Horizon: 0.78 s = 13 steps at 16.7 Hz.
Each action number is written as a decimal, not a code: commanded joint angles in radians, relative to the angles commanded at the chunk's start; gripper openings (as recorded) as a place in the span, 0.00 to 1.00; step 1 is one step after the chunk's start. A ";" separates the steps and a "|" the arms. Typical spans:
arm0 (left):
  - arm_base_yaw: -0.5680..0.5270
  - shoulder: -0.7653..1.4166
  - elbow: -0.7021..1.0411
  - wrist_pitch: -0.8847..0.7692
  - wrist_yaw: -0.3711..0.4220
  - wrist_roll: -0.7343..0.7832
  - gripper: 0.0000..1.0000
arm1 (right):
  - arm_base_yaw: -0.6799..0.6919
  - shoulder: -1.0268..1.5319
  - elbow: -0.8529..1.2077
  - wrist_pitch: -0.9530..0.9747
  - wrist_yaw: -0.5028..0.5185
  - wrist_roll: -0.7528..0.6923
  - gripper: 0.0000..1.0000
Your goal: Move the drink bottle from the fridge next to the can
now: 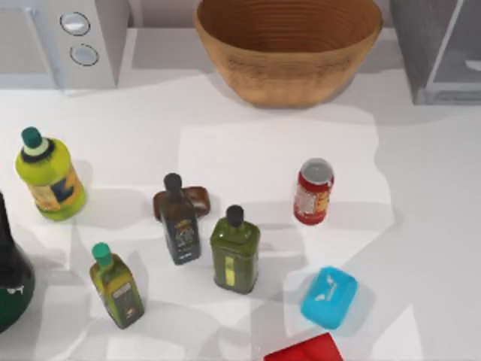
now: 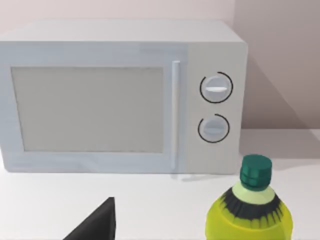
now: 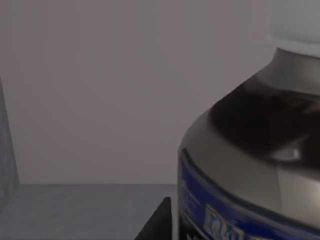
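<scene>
The drink bottle [image 3: 260,150] stands very close in the right wrist view, with a white cap, dark liquid and a blue label band, inside the grey fridge [image 3: 90,100]. One dark finger [image 3: 159,222] of my right gripper shows just beside the bottle; its grip is hidden. In the top view the fridge [image 1: 440,49] stands at the back right with its pale door panel. The red can [image 1: 313,192] stands upright right of the table's middle. My left arm [image 1: 11,271] is parked at the left edge, one finger [image 2: 95,227] facing the microwave.
A white microwave [image 1: 64,41] stands at the back left, a woven basket [image 1: 289,49] at the back middle. A yellow-green bottle [image 1: 49,174], two olive-green bottles [image 1: 235,252], a dark bottle, a brown block [image 1: 194,199], a blue box [image 1: 329,297] and a red item [image 1: 304,350] crowd the front.
</scene>
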 joint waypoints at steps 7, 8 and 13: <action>0.000 0.000 0.000 0.000 0.000 0.000 1.00 | -0.003 -0.063 0.022 -0.089 -0.001 0.002 0.00; 0.000 0.000 0.000 0.000 0.000 0.000 1.00 | -0.003 -0.078 0.028 -0.115 -0.001 0.002 0.00; 0.000 0.000 0.000 0.000 0.000 0.000 1.00 | -0.003 -0.112 0.045 -0.156 -0.002 0.003 0.00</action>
